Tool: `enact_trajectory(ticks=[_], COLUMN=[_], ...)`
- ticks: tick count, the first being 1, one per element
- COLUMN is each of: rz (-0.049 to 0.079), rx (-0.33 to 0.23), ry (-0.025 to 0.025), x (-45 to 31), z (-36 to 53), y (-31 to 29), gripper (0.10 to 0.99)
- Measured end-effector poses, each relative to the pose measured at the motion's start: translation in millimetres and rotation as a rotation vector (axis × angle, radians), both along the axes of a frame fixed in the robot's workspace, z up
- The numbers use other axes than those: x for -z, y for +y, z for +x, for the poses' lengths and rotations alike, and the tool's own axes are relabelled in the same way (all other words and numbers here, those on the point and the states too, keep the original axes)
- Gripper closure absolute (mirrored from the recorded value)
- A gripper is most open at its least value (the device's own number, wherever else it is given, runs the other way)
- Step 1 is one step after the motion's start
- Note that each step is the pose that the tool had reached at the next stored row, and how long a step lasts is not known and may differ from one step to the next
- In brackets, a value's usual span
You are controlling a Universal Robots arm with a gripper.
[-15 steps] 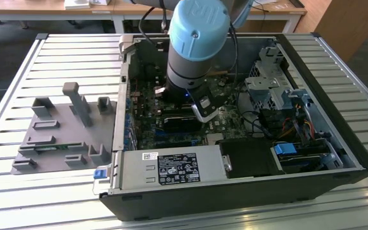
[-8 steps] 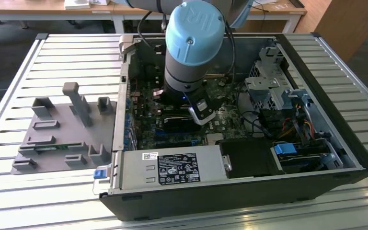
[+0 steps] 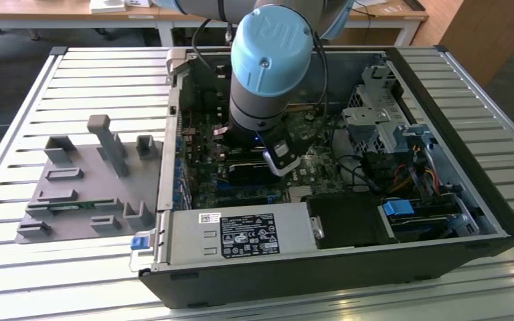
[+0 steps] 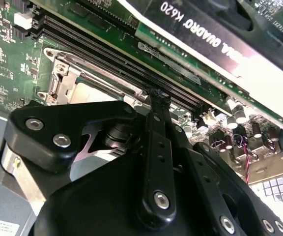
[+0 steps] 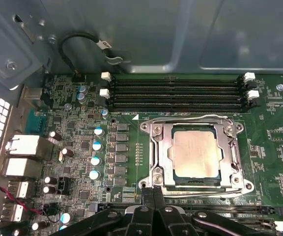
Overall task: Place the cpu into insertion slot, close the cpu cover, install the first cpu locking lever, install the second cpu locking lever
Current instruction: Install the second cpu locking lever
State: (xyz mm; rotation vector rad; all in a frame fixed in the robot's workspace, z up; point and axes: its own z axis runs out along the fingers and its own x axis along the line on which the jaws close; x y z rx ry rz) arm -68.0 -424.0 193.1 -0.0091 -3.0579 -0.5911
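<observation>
From my station I see the black pincer [image 5: 153, 194] down inside the open black computer case [image 3: 471, 247], its two slim fingertips [image 5: 149, 192] pressed together with nothing between them. They sit right at the near edge of the square dark insertion slot with its silvery metal rim [image 5: 154, 183], by one corner screw; whether they touch the thin wire lever [image 5: 200, 117] that loops around the frame I cannot tell.

Just beyond the pincer tip, the flat square cpu with a dull silvery-grey top [image 5: 195, 153] lies in the slot, and the thin silvery cpu cover frame [image 5: 198, 130] lies flat around it, the chip showing through its square window.

In the second wrist view the pincer's own black linkage [image 4: 156, 162] hides most of the slot, leaving one corner of the silvery frame [image 4: 72, 73] visible. In the exterior view the arm's blue-capped grey wrist [image 3: 270, 60] blocks the socket area of the green circuit board [image 3: 328, 164] altogether. Beyond the slot run long black memory slots [image 5: 176, 91].
</observation>
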Motion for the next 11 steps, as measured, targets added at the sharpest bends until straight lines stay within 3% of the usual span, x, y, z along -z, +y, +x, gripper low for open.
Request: enact_trajectory(ticks=[11], rz=[0.0], rx=[0.0], ry=[0.0], x=[5.0], z=[-4.2], y=[4.5], gripper=[0.98])
